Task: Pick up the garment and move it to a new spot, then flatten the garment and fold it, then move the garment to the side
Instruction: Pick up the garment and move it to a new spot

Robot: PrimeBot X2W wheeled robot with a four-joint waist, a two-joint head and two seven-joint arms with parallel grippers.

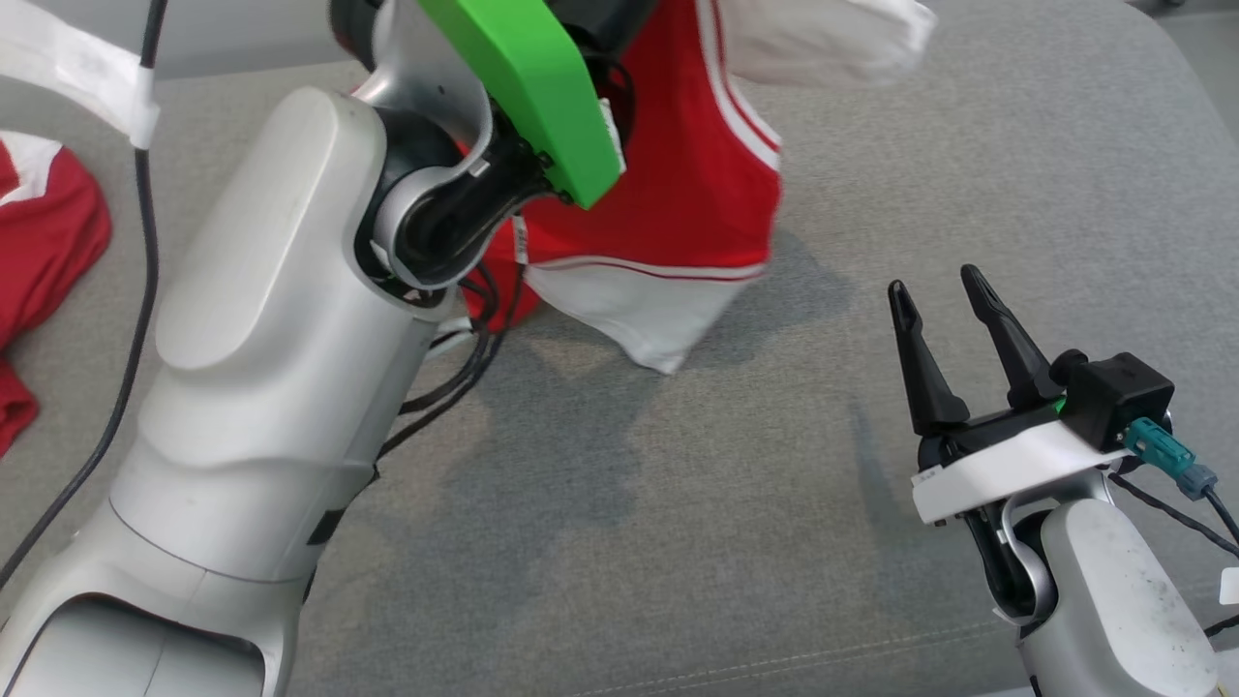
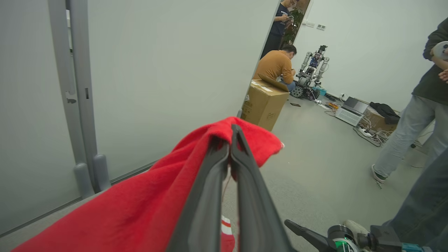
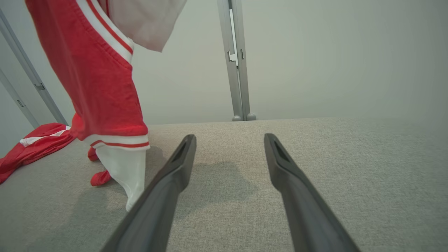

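While the left gripper [image 2: 231, 134] pinches its top fold, the red, white-trimmed garment [image 1: 678, 184] hangs at 12 o'clock, hem brushing the grey cushion [image 1: 968, 145]. Right gripper [image 1: 934, 281] at 4 o'clock: spread wide, empty. Best raise higher before carrying, so nothing drags.

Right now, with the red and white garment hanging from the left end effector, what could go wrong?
The left end effector pinches just a small fold of the red and white garment, so it may slip. Its white hem seems to trail on the grey fabric surface and could bunch.
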